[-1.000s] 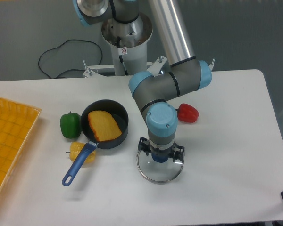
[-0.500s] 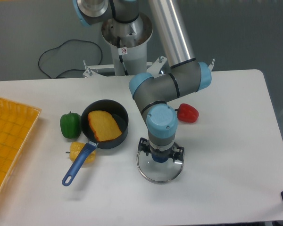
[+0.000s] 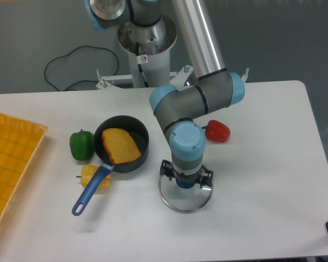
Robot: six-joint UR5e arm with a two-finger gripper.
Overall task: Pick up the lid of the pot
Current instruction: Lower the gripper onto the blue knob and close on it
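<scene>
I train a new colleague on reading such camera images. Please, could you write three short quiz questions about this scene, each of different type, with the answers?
1. Multiple choice: the gripper is positioned over which thing?
a) the green pepper
b) the glass lid
c) the orange-yellow crate
2. True or false: the knob of the lid is red.
3. Fill in: inside the black pan lies a piece whose colour is ____.

Key: 1 b; 2 false; 3 orange.

From pot lid point(image 3: 185, 201), one o'clock: first pepper point(image 3: 220, 131). Ten: bread point(image 3: 119, 146) in pan point(image 3: 138, 143). From pan, nine: second pepper point(image 3: 81, 145). Seven: third pepper point(image 3: 89, 175).
</scene>
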